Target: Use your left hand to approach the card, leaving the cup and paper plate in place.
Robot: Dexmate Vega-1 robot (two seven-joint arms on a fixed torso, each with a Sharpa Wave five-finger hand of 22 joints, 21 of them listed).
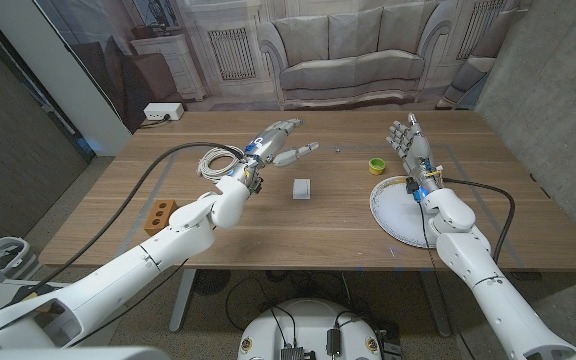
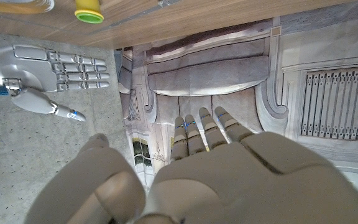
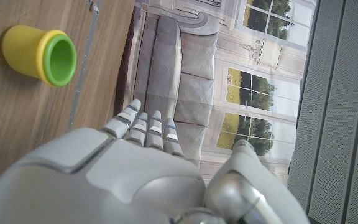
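- The left hand (image 1: 276, 146) hovers just behind the card (image 1: 301, 187), fingers spread, holding nothing.
- The right hand (image 1: 409, 140) stands empty, fingers apart, right of the card, beside the cup (image 1: 376, 166) and plate (image 1: 396, 212).

Your left hand (image 1: 273, 146) hovers open just beyond the card (image 1: 301, 188), with bare table (image 1: 298, 235) all around it; the coiled cable (image 1: 218, 160) sits to its left, while cup (image 1: 376, 166) and paper plate (image 1: 400, 210) lie well apart on the right
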